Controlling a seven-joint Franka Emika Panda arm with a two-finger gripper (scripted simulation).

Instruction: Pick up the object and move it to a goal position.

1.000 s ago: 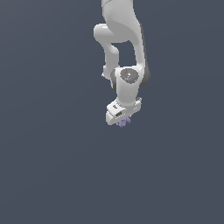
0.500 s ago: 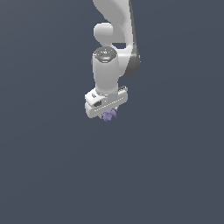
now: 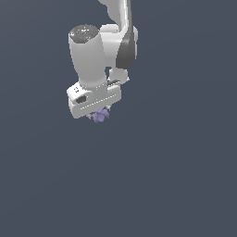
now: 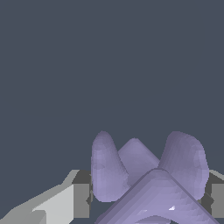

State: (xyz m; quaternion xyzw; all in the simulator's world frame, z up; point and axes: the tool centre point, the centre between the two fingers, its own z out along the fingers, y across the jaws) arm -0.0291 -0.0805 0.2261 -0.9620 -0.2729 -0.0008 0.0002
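Note:
The object [image 3: 99, 115] is a tiny lavender-purple lumpy piece with small protrusions. It sits just under the white hand of my arm in the exterior view. My gripper [image 3: 98, 114] is shut on it and holds it in the air. In the wrist view the object [image 4: 148, 175] fills the space between the two fingers [image 4: 81, 194], with rounded lobes sticking out past the fingertips. The fingers are mostly hidden behind the hand in the exterior view.
The white arm [image 3: 104, 44] comes down from the top of the exterior view. Around it there is only a plain dark grey-blue background [image 3: 185, 176].
The arm has swung toward the exterior view's left and nearer the camera, turning the hand. The object has stayed in the gripper throughout.

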